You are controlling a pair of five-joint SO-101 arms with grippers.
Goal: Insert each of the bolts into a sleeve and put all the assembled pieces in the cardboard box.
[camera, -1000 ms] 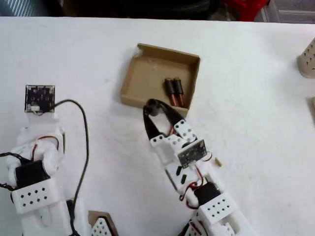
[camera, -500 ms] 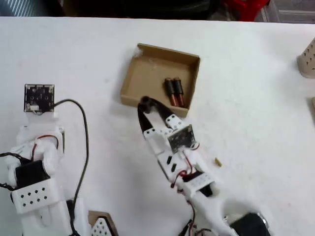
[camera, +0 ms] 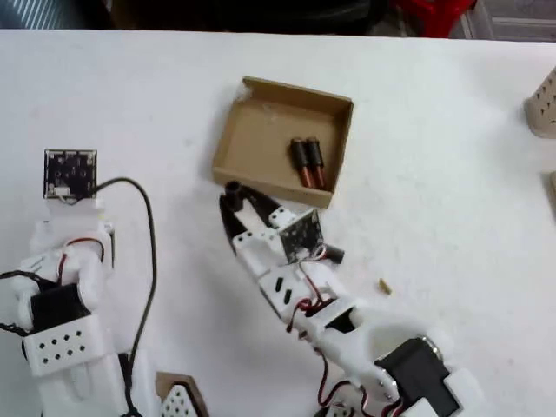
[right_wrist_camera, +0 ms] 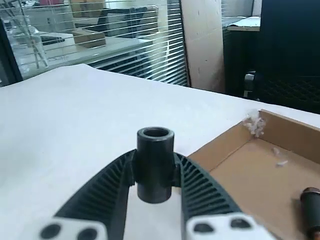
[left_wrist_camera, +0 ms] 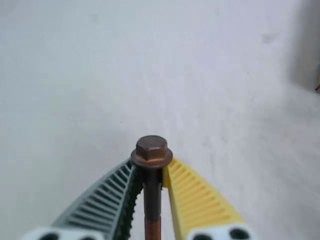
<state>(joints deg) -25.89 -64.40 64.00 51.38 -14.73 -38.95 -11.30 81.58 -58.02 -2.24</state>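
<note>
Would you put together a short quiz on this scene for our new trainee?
1. True or false: the left gripper is shut on a bolt.
2. What is clamped in the right gripper? A) a dark sleeve B) a washer C) nothing
3. How many assembled pieces lie in the cardboard box?

Key: 1 true; 2 A; 3 two.
</note>
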